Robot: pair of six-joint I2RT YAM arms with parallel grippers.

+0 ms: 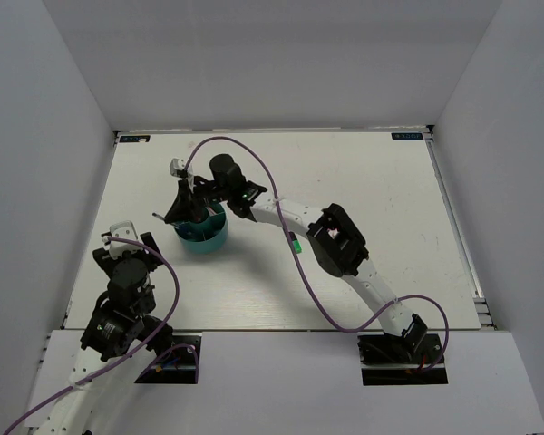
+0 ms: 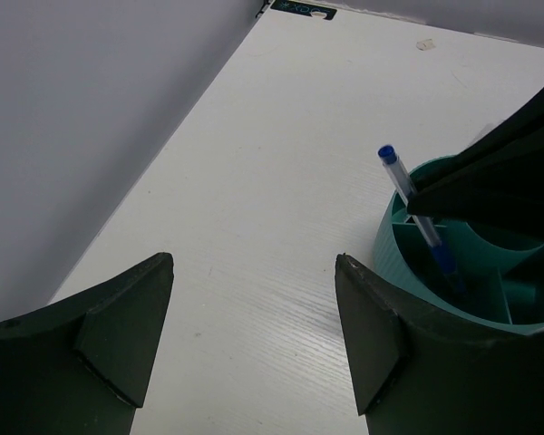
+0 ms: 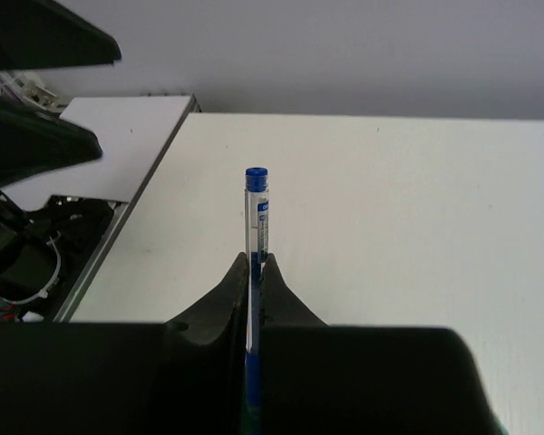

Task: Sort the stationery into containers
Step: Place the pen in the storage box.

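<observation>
The round teal organiser point(image 1: 208, 237) stands left of the table's middle; it also shows in the left wrist view point(image 2: 435, 276). My right gripper point(image 1: 183, 214) hangs over it, shut on a clear pen with a blue cap point(image 3: 257, 213). In the left wrist view the pen point(image 2: 415, 213) stands tilted with its lower end inside a compartment. My left gripper point(image 2: 254, 340) is open and empty, just left of the organiser, high over the table. A small green-and-black item point(image 1: 295, 245) lies by the right arm.
A small pale piece point(image 2: 426, 43) lies far back on the table. White walls close in the left, back and right sides. The right arm point(image 1: 335, 237) stretches across the table's middle. The left arm point(image 3: 36, 91) shows at the upper left of the right wrist view.
</observation>
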